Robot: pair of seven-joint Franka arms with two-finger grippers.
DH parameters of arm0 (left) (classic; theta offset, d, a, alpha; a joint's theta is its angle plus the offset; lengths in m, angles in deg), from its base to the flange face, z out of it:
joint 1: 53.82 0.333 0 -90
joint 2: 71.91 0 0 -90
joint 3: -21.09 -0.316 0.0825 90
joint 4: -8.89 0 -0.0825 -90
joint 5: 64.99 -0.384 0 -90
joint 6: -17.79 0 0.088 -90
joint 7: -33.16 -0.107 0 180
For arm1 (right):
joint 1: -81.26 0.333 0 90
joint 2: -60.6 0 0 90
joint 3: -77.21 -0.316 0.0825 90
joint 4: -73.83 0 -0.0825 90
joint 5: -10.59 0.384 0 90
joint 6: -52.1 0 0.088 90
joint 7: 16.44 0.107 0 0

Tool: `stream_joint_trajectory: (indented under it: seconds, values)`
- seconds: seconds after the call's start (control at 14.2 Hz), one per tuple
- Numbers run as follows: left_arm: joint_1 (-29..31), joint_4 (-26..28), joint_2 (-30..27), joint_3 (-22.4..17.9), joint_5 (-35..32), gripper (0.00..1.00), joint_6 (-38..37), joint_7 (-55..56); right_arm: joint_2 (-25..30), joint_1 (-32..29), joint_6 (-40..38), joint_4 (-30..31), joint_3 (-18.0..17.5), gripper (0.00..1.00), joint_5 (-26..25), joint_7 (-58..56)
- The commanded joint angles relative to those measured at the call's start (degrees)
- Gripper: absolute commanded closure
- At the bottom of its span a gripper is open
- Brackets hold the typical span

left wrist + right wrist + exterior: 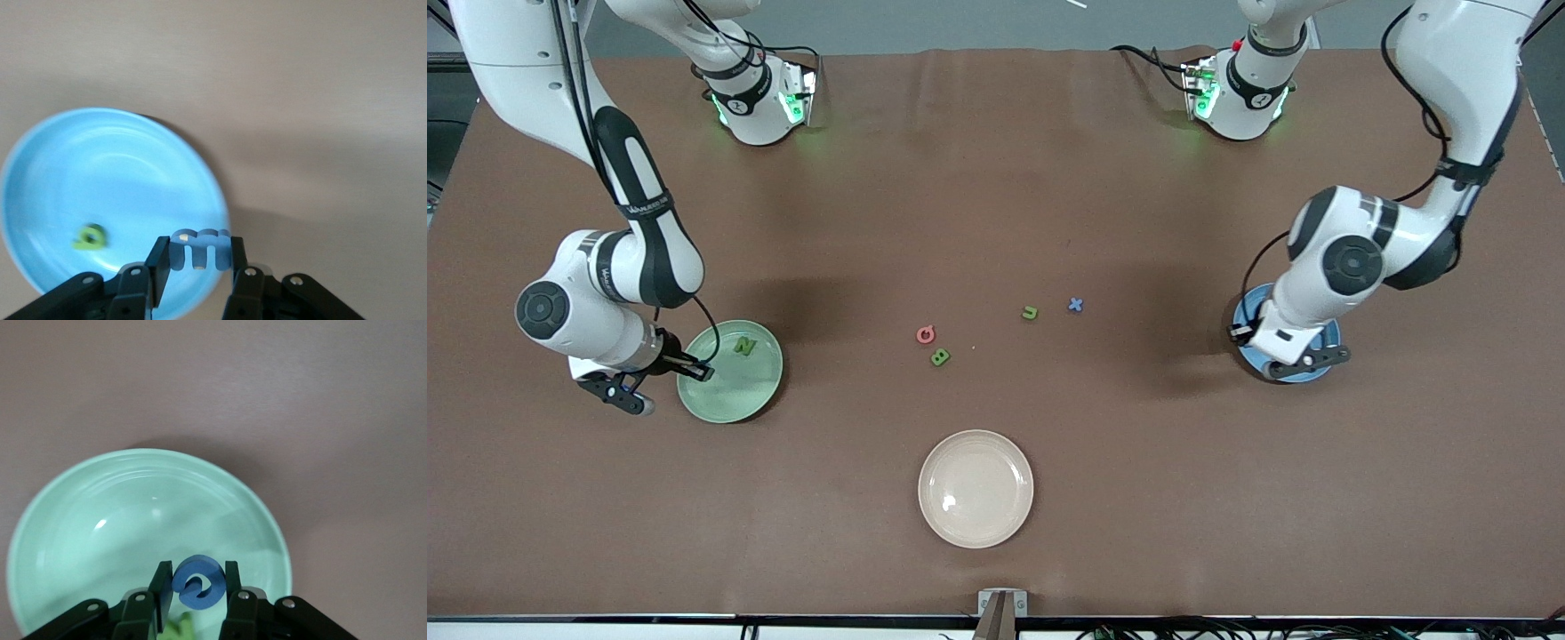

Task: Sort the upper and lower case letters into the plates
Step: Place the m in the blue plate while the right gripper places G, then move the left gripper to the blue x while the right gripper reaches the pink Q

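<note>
Both arms hover, loaded: left gripper (200, 257) pinches a blue "m" (199, 248) over the sky-blue plate's (113, 167) rim. Right gripper (195, 587) clamps a blue letter (198, 581) over the green plate (133, 513). Released there, the "m" may clip the rim and tumble off.

Place: a robot lab
Clue: two big white robot arms (605, 276) fixed on a brown cloth-covered surface (996, 178)
Clue: black cables (1183, 633) along the edge

A wide worktop (996, 178) covered in a matte brown cloth fills nearly the whole front view. Soft, even light falls from above, leaving blurred dark shadows on the cloth. A grey strip of floor or wall (960, 27) runs along the top edge. Dark cables (1227, 633) trail along the pale bottom edge, beside a small metal bracket (1001, 606).
</note>
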State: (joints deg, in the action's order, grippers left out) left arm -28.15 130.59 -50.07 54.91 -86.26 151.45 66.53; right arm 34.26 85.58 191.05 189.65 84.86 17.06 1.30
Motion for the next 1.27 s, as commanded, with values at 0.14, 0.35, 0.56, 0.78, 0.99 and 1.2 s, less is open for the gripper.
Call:
stream_joint_trajectory:
  seconds: [0.14,0.35,0.56,0.78,0.99,1.2]
  values:
    - [6.66,1.26,0.73,0.9,-0.78,0.78,0.19,-9.54,-1.16,-1.69,2.2,2.04,-1.5,0.98,0.12,-1.39]
    - [8.6,0.73,3.2,0.81,-4.02,0.78,0.72,-9.64,-1.69,-1.51,2.11,2.04,-1.85,0.96,0.39,-1.31]
    - [10.44,-0.58,5.66,0.81,-7.28,0.78,0.9,-9.64,-1.78,-1.33,1.5,2.13,-1.94,0.87,0.39,-1.31]
    - [10.89,-0.76,6.81,0.72,-8.69,0.78,1.42,-9.64,-1.61,-1.33,1.24,1.86,-1.94,0.0,0.39,-1.22]
    - [11.94,-1.81,8.65,0.72,-10.89,0.78,1.69,-9.55,-0.12,0.24,-4.18,-1.11,-2.03,0.0,0.47,0.62]
    - [11.94,-1.82,9.36,0.72,-11.41,0.78,1.86,-9.55,0.59,5.23,-9.57,-4.9,-2.03,0.0,0.56,10.87]
